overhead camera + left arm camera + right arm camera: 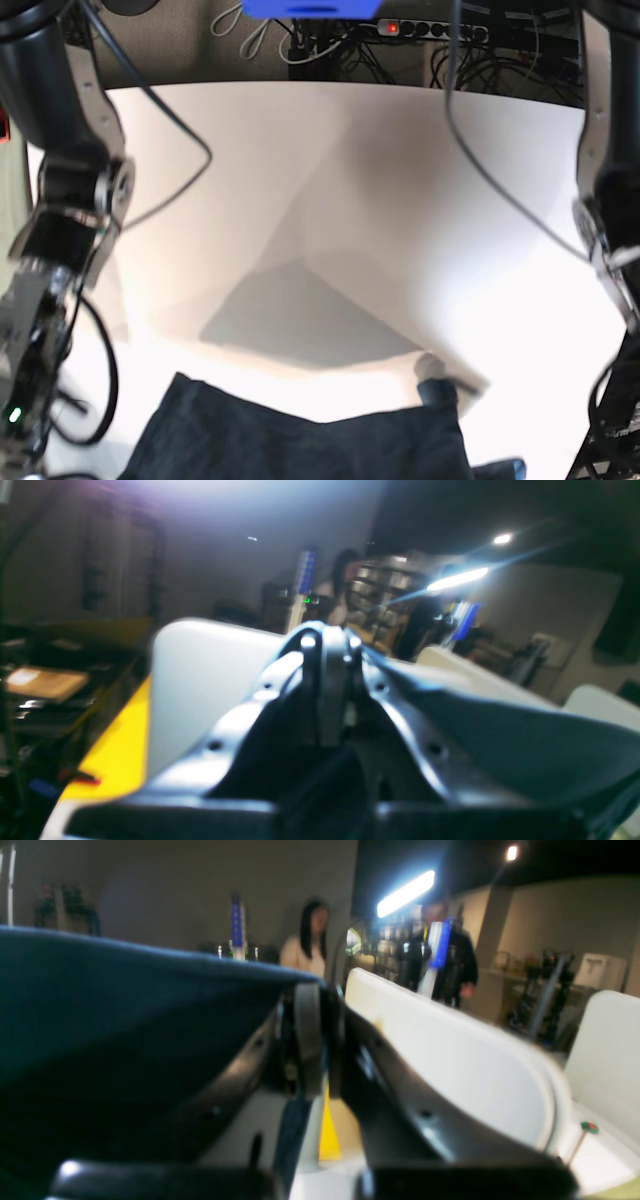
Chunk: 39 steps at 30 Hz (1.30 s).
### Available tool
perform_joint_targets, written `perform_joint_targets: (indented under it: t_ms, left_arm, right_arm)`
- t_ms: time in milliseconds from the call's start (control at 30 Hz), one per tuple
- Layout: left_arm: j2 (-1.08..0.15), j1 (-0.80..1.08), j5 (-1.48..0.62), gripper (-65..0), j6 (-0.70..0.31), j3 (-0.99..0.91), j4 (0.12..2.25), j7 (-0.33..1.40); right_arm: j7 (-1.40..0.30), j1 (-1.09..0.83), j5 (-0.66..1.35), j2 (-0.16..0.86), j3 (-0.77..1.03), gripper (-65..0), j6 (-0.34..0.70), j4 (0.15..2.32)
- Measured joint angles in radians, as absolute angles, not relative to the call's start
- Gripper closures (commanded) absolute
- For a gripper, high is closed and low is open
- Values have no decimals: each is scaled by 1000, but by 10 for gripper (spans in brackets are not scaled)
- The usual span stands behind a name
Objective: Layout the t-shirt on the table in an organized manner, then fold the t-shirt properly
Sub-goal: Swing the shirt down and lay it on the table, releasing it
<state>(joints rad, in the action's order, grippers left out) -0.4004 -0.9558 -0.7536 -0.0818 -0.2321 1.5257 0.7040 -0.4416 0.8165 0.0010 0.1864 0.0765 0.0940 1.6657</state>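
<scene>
Both hands are pinched tight onto the shirt (300, 440) and holding it up off the desk (330, 200).

In the left wrist view, the left hand (327, 645) has its fingers pressed together with dark navy cloth caught between the tips, and the fabric fans out to the right of the frame in a stretched sheet. The white desk shows behind and below it, with a yellow strip (117, 745) along the desk's edge at the left.

Right wrist view is the mirror of that: the right hand (315, 1005) is clamped on an edge of the shirt, and the cloth runs off to the left as a taut blue band filling most of that side. White desk sits to the right.

From the base camera the shirt hangs as a wide dark panel at the bottom of the frame, its upper edge sagging a bit in the middle, and it casts a grey shadow on the desk further back. The rest of the desk surface is bare white. Cables (480, 50) and a power strip (430, 28) sit beyond the far edge.

No containers anywhere in these shots. Wrist views are pretty blurry, with people and shelves in the background.
</scene>
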Motion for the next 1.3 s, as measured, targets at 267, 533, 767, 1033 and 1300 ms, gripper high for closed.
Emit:
perform_joint_targets:
  t_ms: [267,533,767,1033,1300]
  left_arm:
    - [-393,-553,-751,-2,-82,-332,1686,723]
    - [-360,-268,-879,-2,-91,-456,1812,727]
    - [-365,-239,-1006,-1,-98,-532,1885,738]
    - [-406,-356,-1005,-1,-97,-553,1936,730]
    - [-430,-521,-930,-1,-98,-555,1937,737]
  right_arm:
    - [-426,458,6,180,126,0,105,1841]
    - [-434,182,81,133,238,0,109,1969]
    - [-434,154,160,136,318,0,132,2014]
    - [-435,258,162,150,347,0,188,2014]
    - [-441,389,165,172,346,0,195,2017]
